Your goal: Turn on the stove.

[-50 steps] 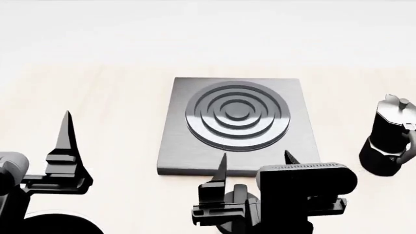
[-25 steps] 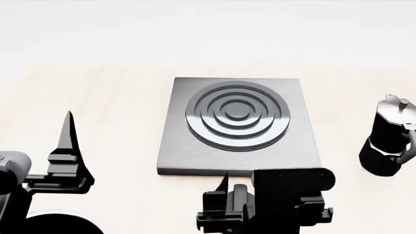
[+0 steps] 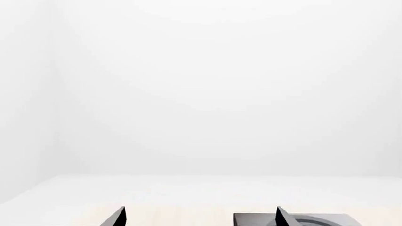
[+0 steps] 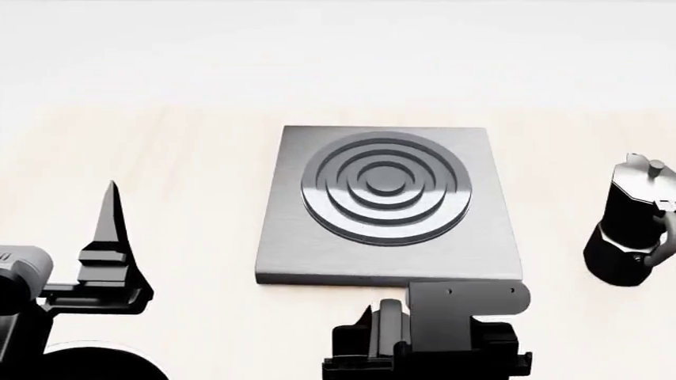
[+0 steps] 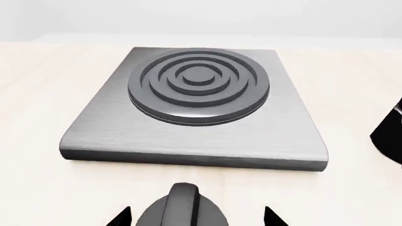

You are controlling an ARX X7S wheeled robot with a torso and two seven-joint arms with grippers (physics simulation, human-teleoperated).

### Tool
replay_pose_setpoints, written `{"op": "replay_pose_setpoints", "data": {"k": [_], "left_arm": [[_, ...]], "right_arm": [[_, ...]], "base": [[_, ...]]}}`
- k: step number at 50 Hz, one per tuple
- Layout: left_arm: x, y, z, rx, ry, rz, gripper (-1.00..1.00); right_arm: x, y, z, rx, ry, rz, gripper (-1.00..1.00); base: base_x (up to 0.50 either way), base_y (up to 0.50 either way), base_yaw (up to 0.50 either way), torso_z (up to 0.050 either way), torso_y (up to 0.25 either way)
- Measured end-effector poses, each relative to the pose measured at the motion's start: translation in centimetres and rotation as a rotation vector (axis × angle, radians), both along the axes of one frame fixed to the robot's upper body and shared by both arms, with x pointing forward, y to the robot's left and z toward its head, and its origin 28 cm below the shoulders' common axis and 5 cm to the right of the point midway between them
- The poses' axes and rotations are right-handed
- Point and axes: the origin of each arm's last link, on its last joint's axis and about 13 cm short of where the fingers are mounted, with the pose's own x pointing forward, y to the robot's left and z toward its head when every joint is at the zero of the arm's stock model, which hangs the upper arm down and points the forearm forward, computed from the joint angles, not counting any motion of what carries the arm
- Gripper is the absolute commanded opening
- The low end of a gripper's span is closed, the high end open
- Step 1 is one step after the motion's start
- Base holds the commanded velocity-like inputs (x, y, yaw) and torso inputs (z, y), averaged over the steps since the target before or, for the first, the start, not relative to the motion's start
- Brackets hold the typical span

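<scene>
The stove [image 4: 385,198] is a flat grey square hotplate with a raised dark ring burner, lying mid-table; it also shows in the right wrist view [image 5: 195,108]. Its small black ridge-topped knob [image 5: 182,209] stands on the table just in front of the stove's near edge, partly hidden in the head view [image 4: 389,315]. My right gripper [image 5: 196,219] is open, with one fingertip on each side of the knob and not touching it; in the head view it [image 4: 423,336] sits over the knob. My left gripper [image 4: 111,237] is open and empty, left of the stove.
A black moka pot [image 4: 634,229] stands on the table right of the stove, and its edge shows in the right wrist view [image 5: 389,136]. The left wrist view shows a corner of the stove [image 3: 301,219] and a white wall.
My right gripper has dropped and tilted down over the knob, so its fingers are now mostly hidden under the wrist in the head view. The left gripper barely shifted.
</scene>
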Motion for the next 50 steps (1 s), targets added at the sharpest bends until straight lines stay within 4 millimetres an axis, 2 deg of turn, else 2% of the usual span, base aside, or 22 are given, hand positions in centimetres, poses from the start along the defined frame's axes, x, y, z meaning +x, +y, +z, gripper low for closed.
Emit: {"op": "replay_pose_setpoints", "data": {"k": [50], "left_arm": [[0.1,0.0,-0.1,0.0,0.006,0.0,1.0]], "right_arm": [[0.8,0.3,-1.9,0.0,0.164,0.029,1.0]], "base": [[0.0,0.0,0.0,0.0,0.0]]}}
